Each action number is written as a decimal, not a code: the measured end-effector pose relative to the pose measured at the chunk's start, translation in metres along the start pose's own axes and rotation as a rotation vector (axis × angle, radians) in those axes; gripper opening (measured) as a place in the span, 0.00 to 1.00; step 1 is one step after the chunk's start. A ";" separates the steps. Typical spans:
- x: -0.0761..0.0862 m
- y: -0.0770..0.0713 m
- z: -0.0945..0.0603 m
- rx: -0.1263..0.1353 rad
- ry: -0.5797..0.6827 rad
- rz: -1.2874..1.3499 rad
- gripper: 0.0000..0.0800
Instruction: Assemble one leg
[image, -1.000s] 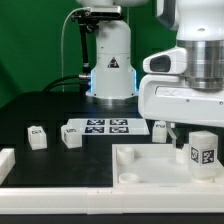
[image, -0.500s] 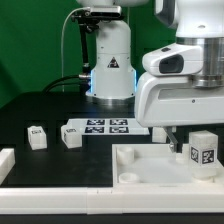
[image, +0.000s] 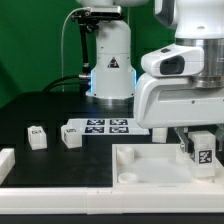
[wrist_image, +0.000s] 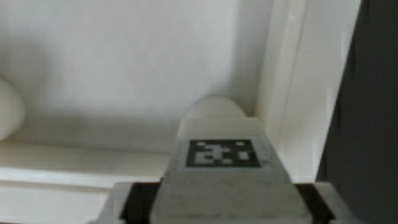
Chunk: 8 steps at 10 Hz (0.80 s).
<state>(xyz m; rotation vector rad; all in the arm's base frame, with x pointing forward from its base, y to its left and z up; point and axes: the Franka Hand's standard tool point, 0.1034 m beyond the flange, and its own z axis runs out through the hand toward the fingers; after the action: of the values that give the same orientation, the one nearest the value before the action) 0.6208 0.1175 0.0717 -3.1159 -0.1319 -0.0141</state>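
My gripper (image: 199, 146) is shut on a leg (image: 204, 152), a small white post with a black-and-white tag, and holds it upright over the near right corner of the white tabletop (image: 150, 168). I cannot tell whether the leg touches the tabletop. In the wrist view the leg (wrist_image: 222, 140) fills the space between the dark fingers (wrist_image: 141, 203) of the gripper (wrist_image: 222, 205). Its rounded end points at the tabletop's inner surface (wrist_image: 125, 80), next to the raised rim (wrist_image: 295, 60).
Two more legs (image: 37, 137) (image: 70, 136) stand on the dark table at the exterior view's left, and a third (image: 160, 129) behind the tabletop. The marker board (image: 105, 127) lies in the middle. A white part (image: 5, 160) sits at the left edge. A robot base (image: 110, 60) stands behind.
The arm has moved to the leg at the tabletop's right corner, and the gripper has closed on it.
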 end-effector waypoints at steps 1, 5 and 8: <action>0.000 0.000 0.000 0.001 0.001 0.025 0.36; 0.001 -0.005 0.001 -0.003 0.009 0.696 0.36; 0.005 -0.010 0.002 -0.013 0.009 1.167 0.36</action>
<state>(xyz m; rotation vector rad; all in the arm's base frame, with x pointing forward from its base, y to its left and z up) 0.6249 0.1282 0.0703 -2.6827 1.6120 -0.0057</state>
